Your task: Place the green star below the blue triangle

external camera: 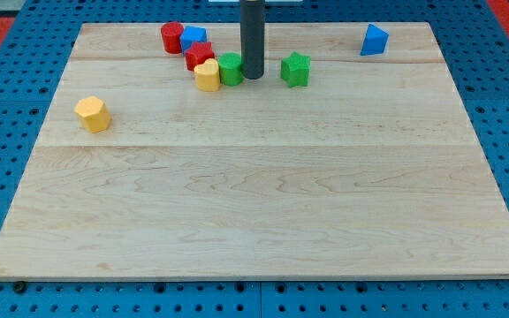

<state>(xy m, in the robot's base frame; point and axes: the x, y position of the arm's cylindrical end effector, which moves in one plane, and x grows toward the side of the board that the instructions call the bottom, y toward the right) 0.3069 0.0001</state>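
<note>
- My tip [252,76] stands on the board [254,212] near the view's top, a bare rod with nothing to grasp; it carries no block and seems to touch, or nearly touch, the right side of the green block [231,69].
- The green star [296,69] lies just to the view's right of my tip, with a narrow strip of bare wood between them; no contact is made with it.
- The blue triangle [374,40] sits further to the view's right and nearer the top edge, well apart from the star.
- To the view's left of my tip is a cluster: the green block, a yellow block [207,76] touching it, a red star [199,55] behind these, then a blue block [193,38] and a red block [172,37] at the rear.
- A second yellow block [93,114] lies alone near the view's left edge.
- Step in hand, as judged: the approach; my tip is on the star's left flank, and pushing has not begun.
- Next move, as judged: a push toward the view's right should carry the star along its present row until it lies beneath the triangle; the row is already lower than the triangle, so little downward correction seems needed.
- Risk, as judged: an off-centre contact may spin the star aside.
</note>
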